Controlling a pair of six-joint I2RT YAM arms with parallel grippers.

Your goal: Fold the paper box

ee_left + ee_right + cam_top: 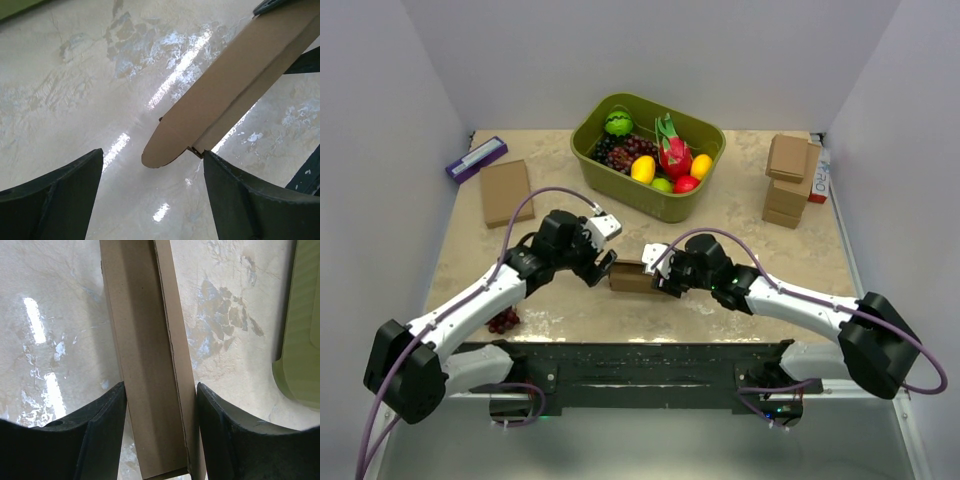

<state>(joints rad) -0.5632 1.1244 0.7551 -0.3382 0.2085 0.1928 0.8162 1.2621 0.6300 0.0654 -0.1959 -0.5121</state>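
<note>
The paper box (632,277) is a brown folded cardboard piece held between the two arms at the table's middle front. My right gripper (656,276) is shut on it. In the right wrist view both black fingers (102,432) press the sides of the narrow box (145,365) at the gripper (160,427). My left gripper (604,263) is open at the box's left end. In the left wrist view the box (230,90) runs diagonally, its rounded tab (160,150) pointing into the gap of the gripper (152,200), close beside the right finger (250,200).
A green bin (685,205) of fruit stands at the back centre and shows in the right wrist view (302,340). A flat brown box (506,192) and a purple box (476,158) lie back left. Stacked small brown boxes (790,180) stand back right. Grapes (503,320) lie front left.
</note>
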